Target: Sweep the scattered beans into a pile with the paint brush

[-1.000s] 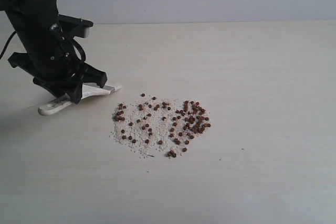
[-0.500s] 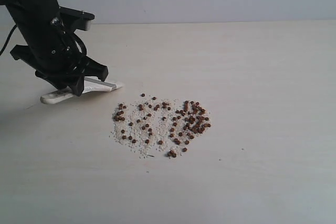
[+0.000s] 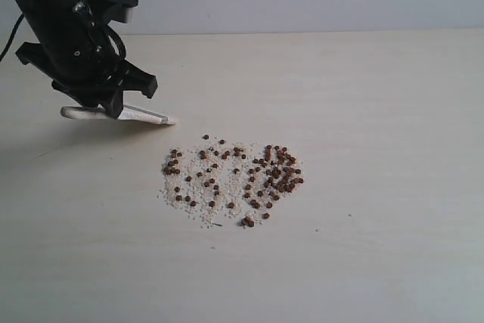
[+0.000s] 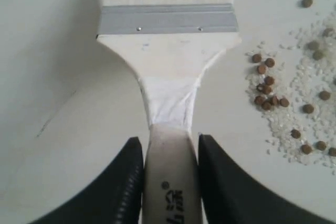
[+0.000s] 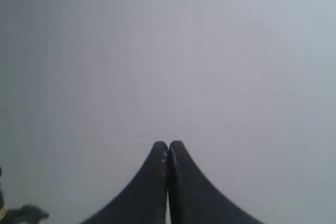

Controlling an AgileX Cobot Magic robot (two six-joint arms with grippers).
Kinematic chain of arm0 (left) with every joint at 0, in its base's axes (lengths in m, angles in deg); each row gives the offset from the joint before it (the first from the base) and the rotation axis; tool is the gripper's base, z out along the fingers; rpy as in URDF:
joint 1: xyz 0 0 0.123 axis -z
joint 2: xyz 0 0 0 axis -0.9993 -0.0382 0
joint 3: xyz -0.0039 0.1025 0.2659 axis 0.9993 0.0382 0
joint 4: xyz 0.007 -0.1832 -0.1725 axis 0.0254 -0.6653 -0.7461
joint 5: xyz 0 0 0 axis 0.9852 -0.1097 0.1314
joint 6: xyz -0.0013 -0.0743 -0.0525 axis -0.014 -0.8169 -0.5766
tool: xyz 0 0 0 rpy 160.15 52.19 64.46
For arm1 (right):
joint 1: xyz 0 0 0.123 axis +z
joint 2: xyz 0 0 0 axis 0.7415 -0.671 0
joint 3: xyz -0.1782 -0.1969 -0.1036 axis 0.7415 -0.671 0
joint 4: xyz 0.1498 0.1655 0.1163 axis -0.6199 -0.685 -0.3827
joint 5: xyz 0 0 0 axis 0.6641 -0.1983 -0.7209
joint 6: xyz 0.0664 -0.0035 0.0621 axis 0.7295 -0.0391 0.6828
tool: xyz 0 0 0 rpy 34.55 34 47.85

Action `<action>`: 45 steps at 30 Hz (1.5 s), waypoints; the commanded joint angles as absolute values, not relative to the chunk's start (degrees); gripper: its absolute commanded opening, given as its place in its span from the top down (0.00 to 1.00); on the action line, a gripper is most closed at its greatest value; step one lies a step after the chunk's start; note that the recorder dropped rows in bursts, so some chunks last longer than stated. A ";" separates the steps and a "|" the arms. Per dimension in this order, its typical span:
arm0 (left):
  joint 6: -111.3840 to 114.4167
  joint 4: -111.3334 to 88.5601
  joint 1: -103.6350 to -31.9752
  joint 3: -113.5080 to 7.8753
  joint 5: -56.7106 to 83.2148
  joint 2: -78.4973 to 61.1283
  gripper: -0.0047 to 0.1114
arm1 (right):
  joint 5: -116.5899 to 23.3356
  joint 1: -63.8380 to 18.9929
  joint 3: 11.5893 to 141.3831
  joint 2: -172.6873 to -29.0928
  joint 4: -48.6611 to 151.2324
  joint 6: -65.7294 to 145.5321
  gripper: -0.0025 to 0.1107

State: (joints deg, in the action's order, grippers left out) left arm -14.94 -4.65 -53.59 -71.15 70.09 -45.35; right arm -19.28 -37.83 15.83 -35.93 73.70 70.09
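The paint brush [image 3: 144, 116] is being gripped by its pale handle between the two dark fingers of the left gripper [image 3: 113, 106]. It is being held nearly level and low over the table [image 3: 378, 96], just up and to the left of the beans [image 3: 234, 179] in the exterior view, with its bristle end being pointed toward them. The beans are being left spread in a loose patch among whitish crumbs [image 3: 198, 213], apart from the brush, while the right gripper [image 5: 168, 153] is being shown only by its own wrist camera, its fingers pressed together on nothing
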 commanded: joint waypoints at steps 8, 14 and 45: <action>-14.70 -3.25 -53.40 -75.57 71.58 -44.74 0.96 | 0.50 -37.85 35.37 -92.08 108.69 75.09 0.83; -14.70 -3.25 -53.40 -76.03 71.34 -44.74 0.96 | 8.03 -37.85 47.00 -118.45 113.84 72.70 0.51; -12.62 -8.93 -53.40 -78.20 70.67 -44.74 0.96 | 10.07 -18.88 75.37 -157.68 98.30 50.81 0.43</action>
